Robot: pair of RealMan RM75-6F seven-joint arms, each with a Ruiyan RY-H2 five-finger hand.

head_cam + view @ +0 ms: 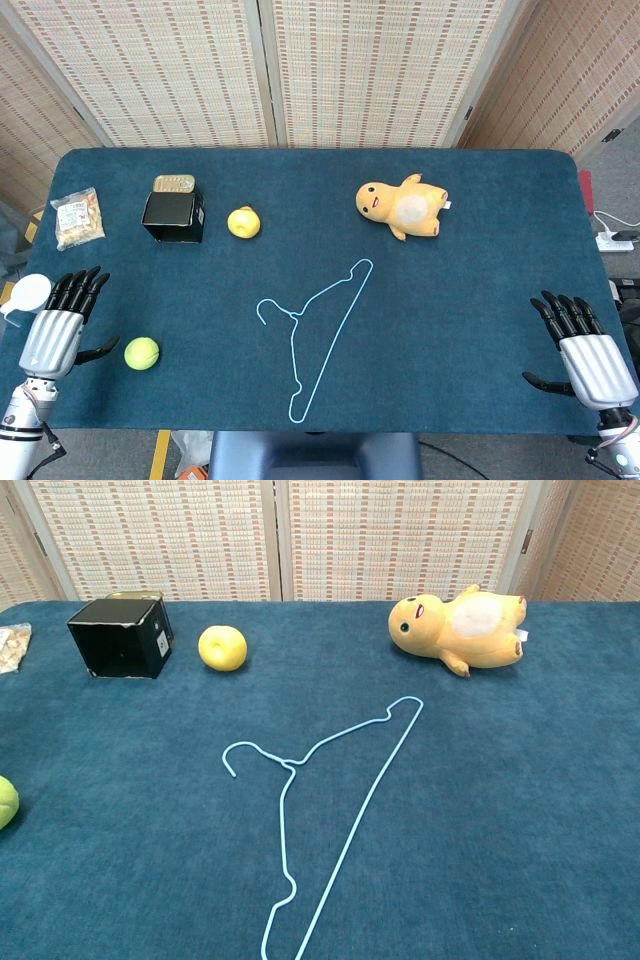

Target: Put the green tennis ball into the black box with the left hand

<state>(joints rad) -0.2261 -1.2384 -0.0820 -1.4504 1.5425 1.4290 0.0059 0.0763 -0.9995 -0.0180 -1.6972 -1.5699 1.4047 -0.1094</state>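
While woven screens (380, 70) stand behind it, the blue-clothed table (480, 290) carries a black box (174, 215) near its far left. The green tennis ball (141, 353) lies well nearer than the box, toward the front left, just beside the left hand (60, 325), fingers apart, empty. The right hand (585, 350), far across from the box, is likewise spread.

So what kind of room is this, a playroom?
Probably a robot test room, not a playroom: a table under blue cloth, woven screens behind it, and assorted things laid out, like a ball, hanger and plush toy.
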